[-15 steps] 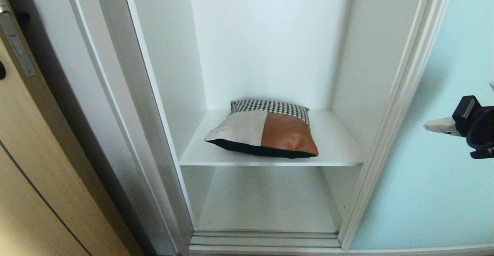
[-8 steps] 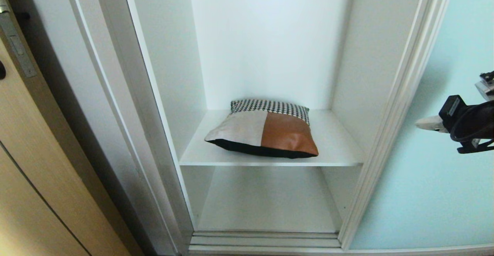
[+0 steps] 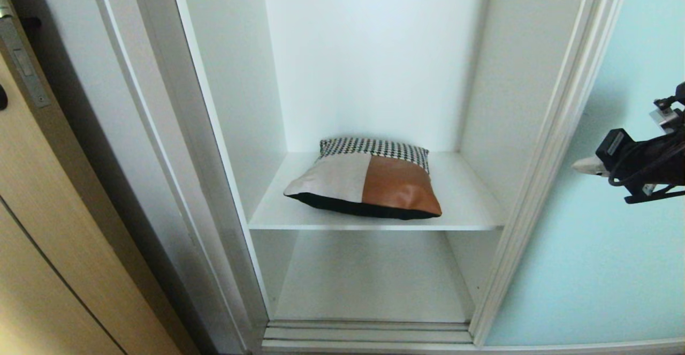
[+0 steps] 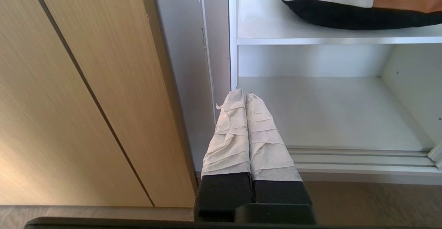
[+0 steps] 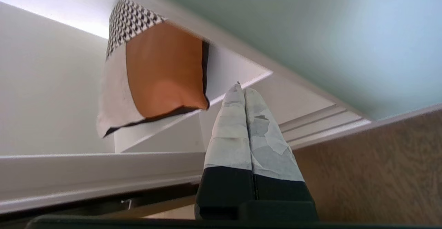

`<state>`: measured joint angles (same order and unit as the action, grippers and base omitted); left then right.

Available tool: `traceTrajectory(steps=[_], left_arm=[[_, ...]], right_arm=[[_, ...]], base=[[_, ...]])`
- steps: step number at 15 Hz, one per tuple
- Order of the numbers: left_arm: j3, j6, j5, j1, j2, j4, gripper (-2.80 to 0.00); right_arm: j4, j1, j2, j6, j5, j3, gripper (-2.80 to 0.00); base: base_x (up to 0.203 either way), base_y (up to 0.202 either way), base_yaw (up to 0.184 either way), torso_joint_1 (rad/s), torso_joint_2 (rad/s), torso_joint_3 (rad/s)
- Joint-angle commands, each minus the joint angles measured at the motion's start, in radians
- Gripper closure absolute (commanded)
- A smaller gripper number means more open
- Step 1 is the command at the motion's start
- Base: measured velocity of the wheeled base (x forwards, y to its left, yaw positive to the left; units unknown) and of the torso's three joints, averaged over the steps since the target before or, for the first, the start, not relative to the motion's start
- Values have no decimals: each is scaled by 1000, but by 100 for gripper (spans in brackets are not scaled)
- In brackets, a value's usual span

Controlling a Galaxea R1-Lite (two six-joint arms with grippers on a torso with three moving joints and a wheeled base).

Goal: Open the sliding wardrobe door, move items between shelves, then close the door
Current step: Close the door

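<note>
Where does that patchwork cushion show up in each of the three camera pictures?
Head view: cushion at centre, lying on the upper shelf.
Left wrist view: cushion in the top right corner, cut off by the edge.
Right wrist view: cushion upper left of centre, shown tilted.
Shared landmark: the upper shelf's pale front edge.

Both hands closed: right hand (image 3: 580, 165) raised, left hand (image 4: 241, 96) low.
</note>
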<state>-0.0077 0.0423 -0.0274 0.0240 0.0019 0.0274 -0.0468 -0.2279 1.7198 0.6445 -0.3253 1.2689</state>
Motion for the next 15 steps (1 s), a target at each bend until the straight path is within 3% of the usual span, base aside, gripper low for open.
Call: traceTrajectory(steps=[1,15], left_arm=[[0,1,0,1,3,0,0],[0,1,0,1,3,0,0]], right_arm=[[-1,12,36,4,32,27,0],[-1,29,136,6,120,132,0]], base=[[0,0,0,0,0,0],[0,0,0,0,0,0]])
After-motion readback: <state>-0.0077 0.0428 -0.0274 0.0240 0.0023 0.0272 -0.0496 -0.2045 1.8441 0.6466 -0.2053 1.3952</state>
